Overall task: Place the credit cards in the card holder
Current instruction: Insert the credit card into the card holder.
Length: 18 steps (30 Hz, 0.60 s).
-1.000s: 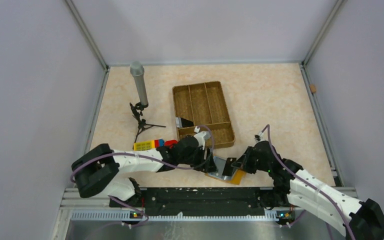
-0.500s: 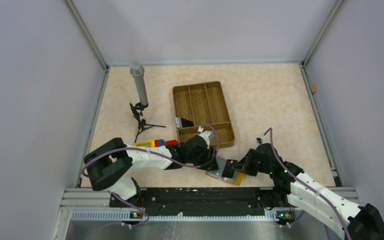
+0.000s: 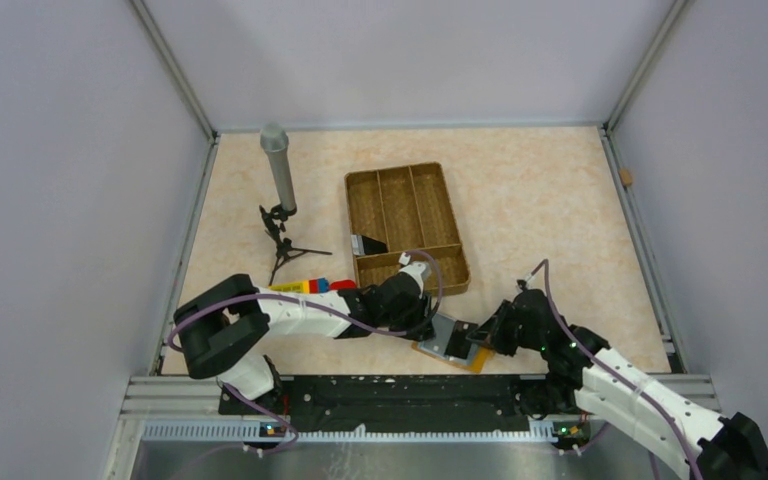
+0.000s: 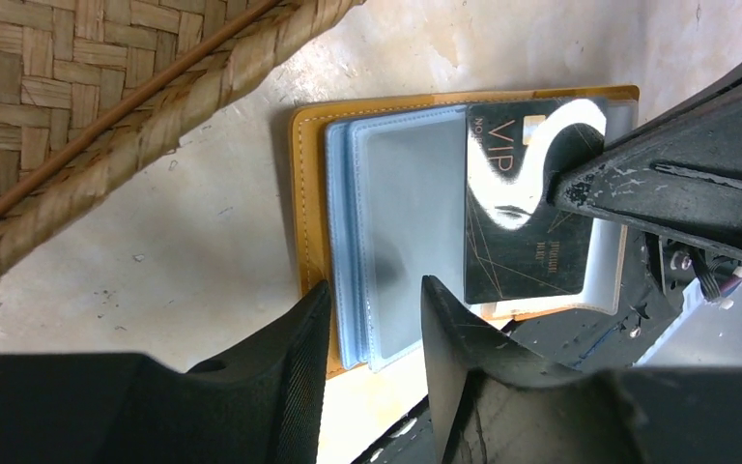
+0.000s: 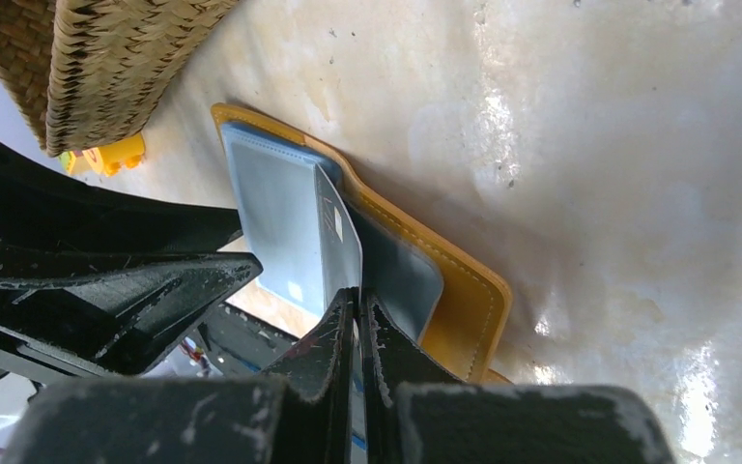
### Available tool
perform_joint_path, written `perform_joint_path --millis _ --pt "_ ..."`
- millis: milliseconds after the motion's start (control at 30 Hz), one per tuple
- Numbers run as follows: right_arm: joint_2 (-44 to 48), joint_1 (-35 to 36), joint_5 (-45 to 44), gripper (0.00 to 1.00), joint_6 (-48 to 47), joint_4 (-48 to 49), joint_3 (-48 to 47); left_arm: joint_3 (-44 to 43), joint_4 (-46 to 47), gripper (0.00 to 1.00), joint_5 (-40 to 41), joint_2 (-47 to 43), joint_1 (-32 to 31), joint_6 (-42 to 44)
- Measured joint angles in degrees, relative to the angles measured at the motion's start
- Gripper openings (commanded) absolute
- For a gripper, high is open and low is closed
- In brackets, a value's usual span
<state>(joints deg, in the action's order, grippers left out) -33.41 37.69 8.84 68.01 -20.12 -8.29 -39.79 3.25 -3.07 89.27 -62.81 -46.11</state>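
Observation:
The tan-orange card holder (image 3: 472, 357) lies open near the table's front edge, its light blue sleeves up (image 4: 401, 213). My right gripper (image 3: 480, 335) is shut on a black VIP credit card (image 4: 527, 208). It holds the card edge-on over the sleeves (image 5: 336, 237), with the holder's orange cover (image 5: 454, 285) beneath. My left gripper (image 4: 375, 329) is open, its fingers straddling the near corner of the blue sleeves. It sits at the holder's left side in the top view (image 3: 428, 322). I cannot tell if the card is inside a sleeve. A dark card-like thing (image 3: 368, 244) lies in the woven tray.
The woven brown divided tray (image 3: 430, 180) stands just behind the holder, its rim close to my left wrist (image 4: 155, 116). A grey microphone on a small tripod (image 3: 280, 190) stands at the left. Coloured toy blocks (image 3: 305, 288) lie beside my left arm.
My left arm has kept its gripper at the holder's left side. My right gripper has shifted slightly forward with the card.

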Motion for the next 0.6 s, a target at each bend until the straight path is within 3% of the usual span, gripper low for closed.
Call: perform_joint_path --millis 300,600 --pt "3.4 0.0 -0.2 0.00 2.1 -3.4 0.0 -0.3 -0.4 0.37 0.8 0.2 -0.2 0.0" --pt "1.2 0.0 0.2 0.00 2.8 -0.4 1.3 -0.3 -0.4 0.34 1.0 0.3 -0.2 0.2"
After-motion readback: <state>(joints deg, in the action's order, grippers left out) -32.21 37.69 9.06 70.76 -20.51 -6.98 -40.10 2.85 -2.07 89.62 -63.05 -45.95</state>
